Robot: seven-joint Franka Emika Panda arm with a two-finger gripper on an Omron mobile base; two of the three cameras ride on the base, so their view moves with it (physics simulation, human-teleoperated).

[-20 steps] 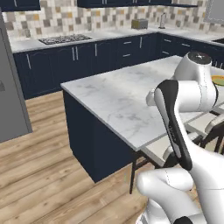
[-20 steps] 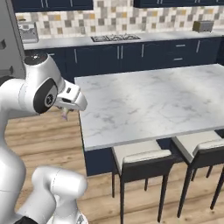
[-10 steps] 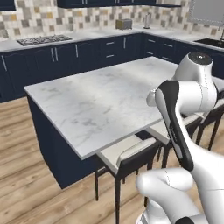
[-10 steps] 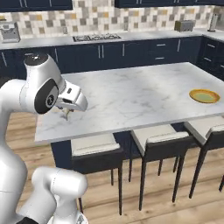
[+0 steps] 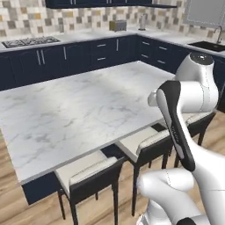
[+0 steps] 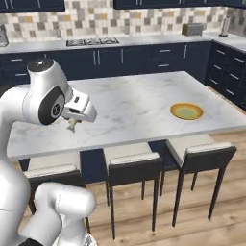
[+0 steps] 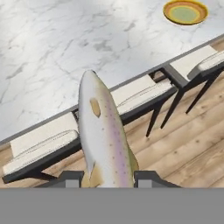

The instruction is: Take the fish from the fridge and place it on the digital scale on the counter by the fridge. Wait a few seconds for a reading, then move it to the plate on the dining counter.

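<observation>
Marble surface (image 6: 139,103) ahead: with my claw (image 7: 107,179) clamped on the fish (image 7: 103,135), I'd carry it level across to the plate (image 6: 187,111), lowering gently before releasing.

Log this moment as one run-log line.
phase: carrying to plate | gripper: shut on fish | plate: empty, on dining counter | fish: over stools

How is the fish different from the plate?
The fish is long and narrow, pale grey with a pinkish stripe; the plate is round, with an orange rim and a greenish middle. The fish is held up in the gripper, out in front of the counter above the stools; the plate lies flat on the counter. The fish is gripped; the plate is untouched and has nothing on it.
</observation>
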